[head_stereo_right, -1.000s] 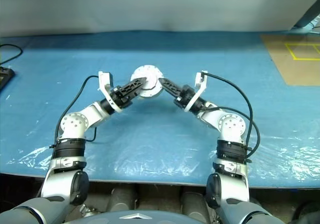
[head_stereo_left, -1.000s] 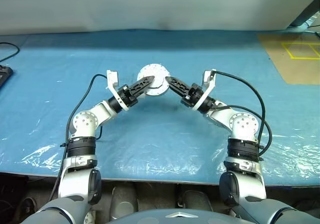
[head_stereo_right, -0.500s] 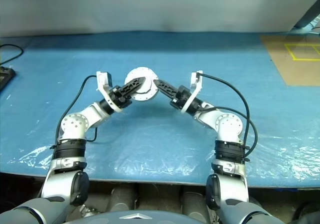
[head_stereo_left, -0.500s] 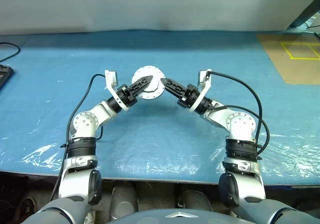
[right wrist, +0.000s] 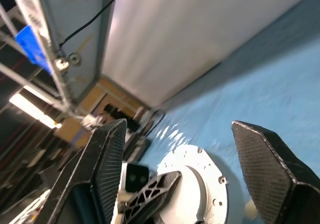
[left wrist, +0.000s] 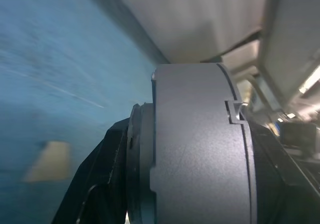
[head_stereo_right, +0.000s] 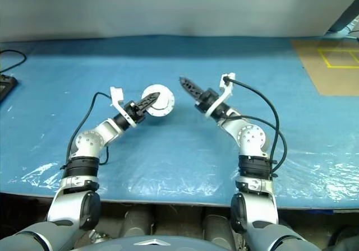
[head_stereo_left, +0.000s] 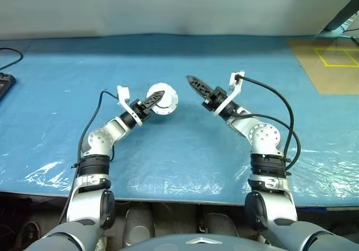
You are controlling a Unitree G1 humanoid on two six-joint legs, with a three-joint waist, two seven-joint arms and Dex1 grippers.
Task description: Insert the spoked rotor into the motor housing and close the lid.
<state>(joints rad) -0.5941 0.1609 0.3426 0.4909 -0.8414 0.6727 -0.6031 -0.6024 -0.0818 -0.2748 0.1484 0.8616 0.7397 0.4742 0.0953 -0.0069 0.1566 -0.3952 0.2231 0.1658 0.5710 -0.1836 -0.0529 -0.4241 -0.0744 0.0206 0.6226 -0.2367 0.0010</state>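
Observation:
My left gripper [head_stereo_left: 160, 98] is shut on the motor housing [head_stereo_left: 168, 105], a round pale-grey casing held tilted well above the blue table, its plain face with small holes towards me. In the left wrist view the housing [left wrist: 195, 144] stands edge-on between the black fingers [left wrist: 100, 184] as a thick grey drum with a seam. I cannot tell the lid apart from it. The spoked rotor is hidden. My right gripper [head_stereo_left: 192, 80] is open and empty, a short way to the right of the housing. Its wrist view shows the housing [right wrist: 205, 184] beyond its spread fingers.
A blue plastic sheet [head_stereo_left: 179, 150] covers the table, wrinkled near the front edge. A cardboard patch with yellow tape [head_stereo_left: 331, 60] lies at the far right. A black power strip [head_stereo_left: 4, 84] and a cable sit at the far left edge.
Both grippers were at the housing a second ago. The right one has opened and drawn back to the right. The left one has carried the housing down and to the left.

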